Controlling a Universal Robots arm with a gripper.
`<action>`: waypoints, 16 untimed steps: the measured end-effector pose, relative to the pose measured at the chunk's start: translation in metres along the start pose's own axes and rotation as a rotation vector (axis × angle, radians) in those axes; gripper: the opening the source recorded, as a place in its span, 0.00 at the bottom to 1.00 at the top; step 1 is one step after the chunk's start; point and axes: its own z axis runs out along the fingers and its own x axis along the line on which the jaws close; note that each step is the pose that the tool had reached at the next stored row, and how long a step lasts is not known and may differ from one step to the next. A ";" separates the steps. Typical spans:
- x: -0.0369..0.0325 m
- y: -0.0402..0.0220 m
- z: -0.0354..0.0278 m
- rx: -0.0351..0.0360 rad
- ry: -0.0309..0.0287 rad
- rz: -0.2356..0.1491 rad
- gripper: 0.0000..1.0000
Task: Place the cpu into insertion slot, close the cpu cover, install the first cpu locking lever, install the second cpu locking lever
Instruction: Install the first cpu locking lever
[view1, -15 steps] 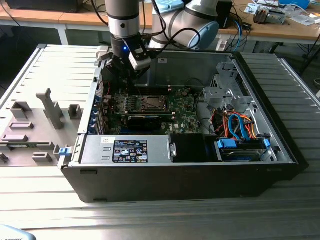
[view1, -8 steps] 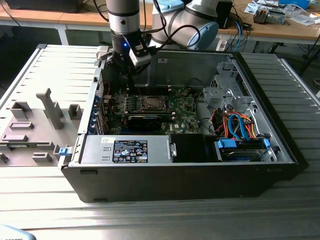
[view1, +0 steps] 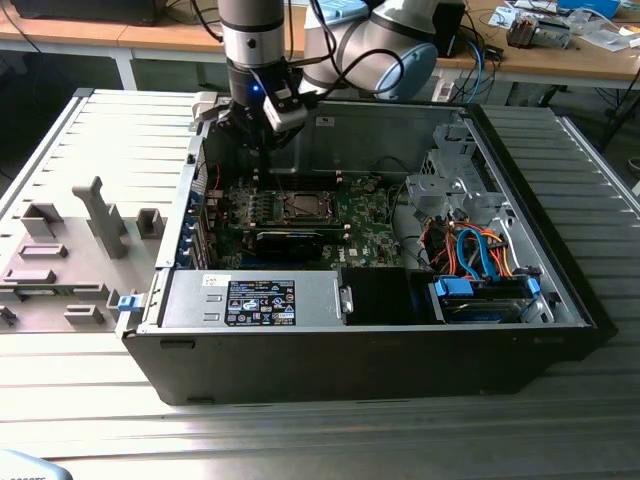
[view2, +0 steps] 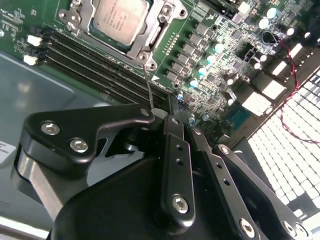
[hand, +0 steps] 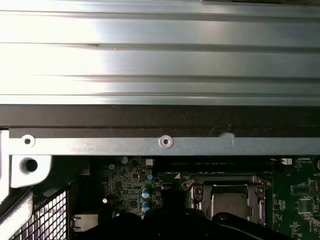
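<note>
Dull silver metal cpu (view2: 120, 19), matt black pincer (view2: 172, 107), green board (view2: 210, 60) w/ glossy caps.

a black label (view1: 260, 302) with small white print and symbols is seen on the grey metal housing (view1: 320, 290) at the front of the computer case (view1: 400, 370) in the exterior view; its lines cannot be made out. a small white sticker (view1: 212, 280) just beside it and another white sticker (view1: 325, 121) on the case's rear wall are likewise unreadable. in the second wrist view faint lines of print are carried on the cpu (view2: 120, 17), and tiny white markings are scattered over the green motherboard (view2: 210, 65); no word or number can be read.
</note>
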 end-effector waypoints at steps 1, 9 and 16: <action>-0.0008 0.0000 0.0001 -0.0001 0.0000 0.000 0.11; -0.0066 0.0000 0.0003 -0.0001 0.0011 0.000 0.11; -0.0099 0.0000 0.0004 -0.0001 0.0026 0.000 0.11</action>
